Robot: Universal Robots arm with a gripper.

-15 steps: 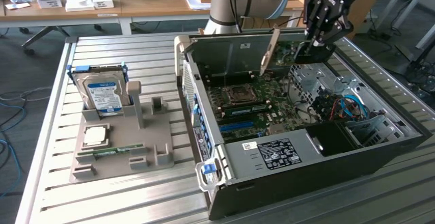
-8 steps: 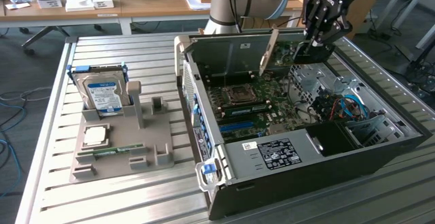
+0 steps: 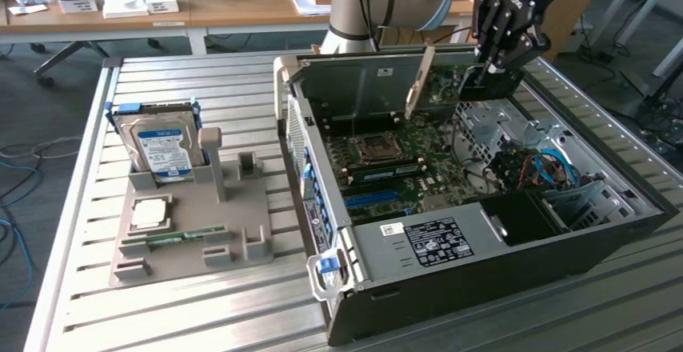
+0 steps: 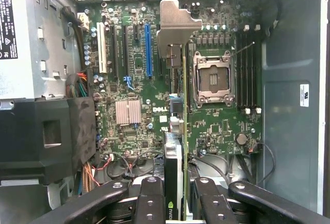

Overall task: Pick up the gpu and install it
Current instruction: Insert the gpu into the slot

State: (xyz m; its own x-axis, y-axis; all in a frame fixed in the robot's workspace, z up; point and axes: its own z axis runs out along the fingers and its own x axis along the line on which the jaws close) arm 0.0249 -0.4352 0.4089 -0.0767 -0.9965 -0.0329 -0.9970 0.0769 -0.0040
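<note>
Jaws partly closed, clamped on either face of the gpu (image 4: 174,175), which hangs edge-on between them over the motherboard (image 4: 129,146) in the open computer case (image 3: 597,236); its silver bracket (image 4: 178,22) lies farthest from the jaws.

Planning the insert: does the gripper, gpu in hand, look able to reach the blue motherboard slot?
Probably yes: the gripper holds the gpu above the open case, and nothing covers the blue slot.
</note>
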